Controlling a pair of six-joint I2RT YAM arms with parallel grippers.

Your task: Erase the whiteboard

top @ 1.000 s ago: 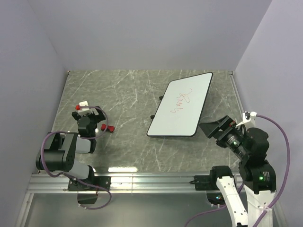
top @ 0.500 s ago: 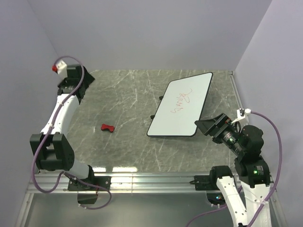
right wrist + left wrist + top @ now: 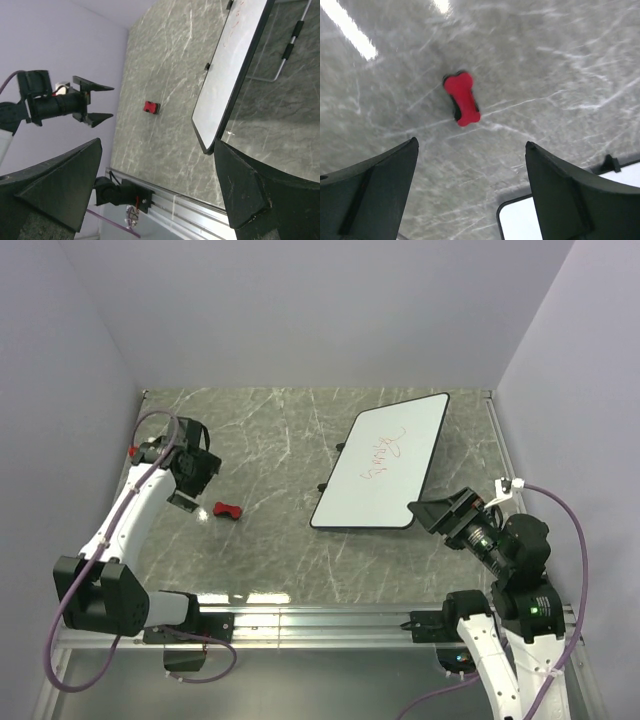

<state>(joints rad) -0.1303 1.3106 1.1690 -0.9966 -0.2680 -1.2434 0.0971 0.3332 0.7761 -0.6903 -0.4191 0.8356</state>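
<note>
There is 1 whiteboard [image 3: 380,462], 1 small red eraser [image 3: 228,510] and 2 arms, each with 2 fingers.

The whiteboard sits on the right half of the grey marbled tabletop [image 3: 270,440], toward the back. Its long axis runs on a diagonal: the near short edge faces the arm bases, and the far short edge lies deeper and further right, close to the back corner. 1 patch of red writing [image 3: 382,453] runs along that long axis, in the far half of the board. 2 small black feet show on its left long edge. The board is propped up at a slant.

The eraser lies on the left half of the tabletop, well apart from the whiteboard, with nothing touching it.

The left gripper [image 3: 471,150] hangs over the tabletop just left of the eraser. Its fingers are spread wide with nothing between them, and the eraser shows beyond the tips.

The right gripper [image 3: 432,512] sits just beside the near right corner of the whiteboard and points at it. Its fingers are also spread wide and hold nothing.
</note>
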